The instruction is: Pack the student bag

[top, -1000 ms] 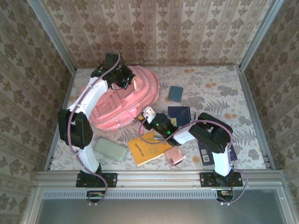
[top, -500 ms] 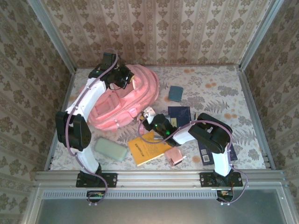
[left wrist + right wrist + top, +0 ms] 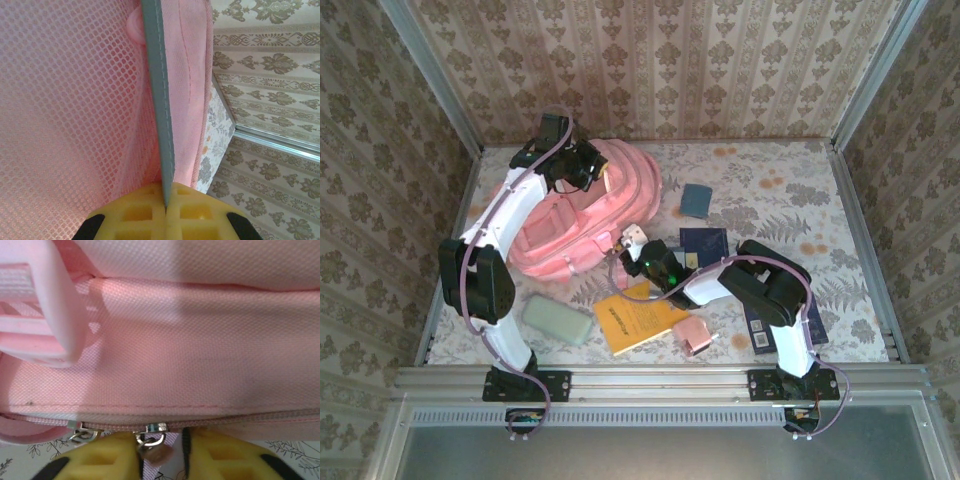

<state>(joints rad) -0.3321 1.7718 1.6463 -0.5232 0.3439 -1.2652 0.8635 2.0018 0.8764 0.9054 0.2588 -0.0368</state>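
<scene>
Zipper work is what this moment turns on: the student bag (image 3: 565, 225) lies at the far left of the table (image 3: 770, 190), its long axis slanting from near-left to far-right, and its closed zip line (image 3: 225, 415) runs straight across in front of the right gripper (image 3: 628, 243), which sits at the bag's near right edge. In the right wrist view the yellow fingers stand a narrow way apart with a metal zip pull (image 3: 152, 444) and its pink tab in the gap; whether they have actually clamped it I cannot tell. A second slider (image 3: 80, 432) sits just beside it to the left. The left gripper (image 3: 165, 202) is closed tight on a grey-edged strip of the bag at its far upper end, which should steady the bag against a sideways tug. Any pull probably has to follow the zip, not cross it. An orange book (image 3: 640, 318), a green case (image 3: 558, 322) and a small pink box (image 3: 695, 335) wait near the arms, clear of the zip
</scene>
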